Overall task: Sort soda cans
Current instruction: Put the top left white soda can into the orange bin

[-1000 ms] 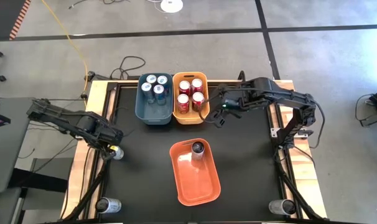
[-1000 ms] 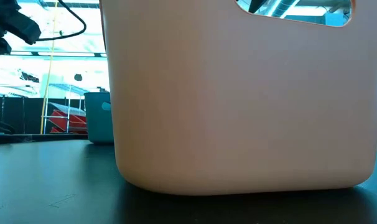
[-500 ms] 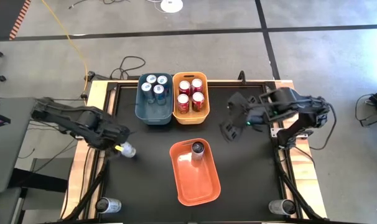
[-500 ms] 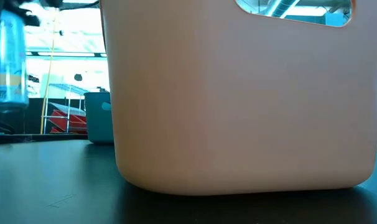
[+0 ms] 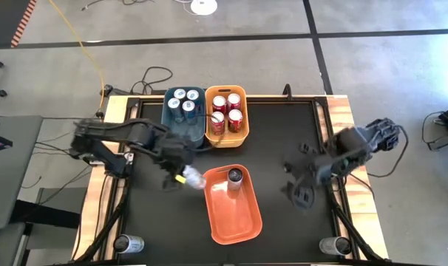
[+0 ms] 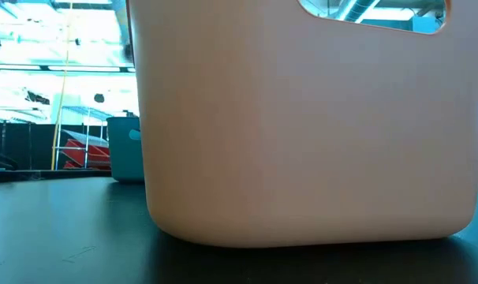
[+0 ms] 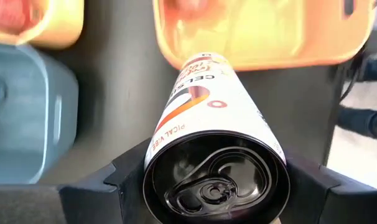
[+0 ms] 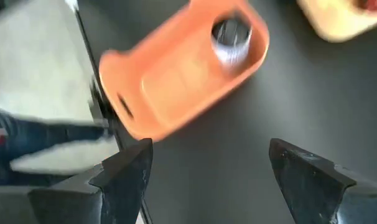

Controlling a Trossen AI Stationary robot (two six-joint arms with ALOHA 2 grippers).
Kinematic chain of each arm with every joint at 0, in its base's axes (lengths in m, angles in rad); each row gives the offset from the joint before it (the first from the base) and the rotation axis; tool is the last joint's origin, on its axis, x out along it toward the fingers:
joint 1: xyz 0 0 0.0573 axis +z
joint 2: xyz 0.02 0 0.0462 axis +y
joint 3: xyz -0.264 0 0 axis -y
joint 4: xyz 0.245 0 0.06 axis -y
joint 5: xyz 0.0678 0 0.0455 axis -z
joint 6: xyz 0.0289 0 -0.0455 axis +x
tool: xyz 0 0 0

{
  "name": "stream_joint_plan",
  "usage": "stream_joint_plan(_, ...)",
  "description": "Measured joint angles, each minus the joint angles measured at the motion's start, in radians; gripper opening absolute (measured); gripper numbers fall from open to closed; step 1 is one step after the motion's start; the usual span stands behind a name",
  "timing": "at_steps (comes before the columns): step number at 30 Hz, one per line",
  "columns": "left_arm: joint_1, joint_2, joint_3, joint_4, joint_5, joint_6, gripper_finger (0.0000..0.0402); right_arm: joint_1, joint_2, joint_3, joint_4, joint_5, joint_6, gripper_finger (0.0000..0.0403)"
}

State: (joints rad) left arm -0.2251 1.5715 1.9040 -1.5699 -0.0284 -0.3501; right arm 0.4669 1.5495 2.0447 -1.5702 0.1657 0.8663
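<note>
The white aluminium soda can with orange and dark lettering (image 7: 208, 124) hangs roughly upright between the left gripper's (image 7: 207, 186) fingers (image 7: 117, 180), which are clamped on its body near the top end. In the left wrist view its black pull-tab lid faces the camera and its long axis points straight away from the wrist, downward, with the wall of the orange plastic bin (image 7: 263, 59) just ahead. From above, the can (image 5: 191, 177) hangs over the black tabletop (image 5: 283, 148) just beside the far-left corner of that bin (image 5: 235, 222), not yet over its rim. One dark silver-topped can (image 5: 235, 177) already stands upright at the bin's far end.

The coming move, as I judge it, is a short carry toward the bin until it clears the rim. The left arm alone is placed for that.

The right gripper (image 5: 304, 193) hovers well apart on the bin's other side, its fingers (image 8: 129, 177) spread and holding nothing. Two grey cans (image 5: 128, 243) lie at the tabletop's near corners, and filled blue (image 5: 181, 133) and yellow-orange (image 5: 225, 137) bins sit at the far edge.
</note>
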Motion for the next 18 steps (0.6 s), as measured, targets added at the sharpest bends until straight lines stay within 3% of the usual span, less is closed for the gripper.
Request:
stream_joint_plan(4, 0.003, 0.148, 0.167, 0.0, -0.002, 0.026, 0.025, 0.119, -0.065, -0.176, -0.001, -0.025, 0.078, 0.0336)
stream_joint_plan(9, 0.014, 0.276, 0.305, 0.0, -0.003, 0.025, 0.025, 0.29, -0.164, -0.365, -0.002, -0.037, 0.287, 0.0336)
stream_joint_plan(18, 0.024, 0.383, 0.335, -0.001, -0.006, 0.019, 0.025, 0.514, -0.269, -0.54, 0.0, -0.036, 0.556, 0.0336)
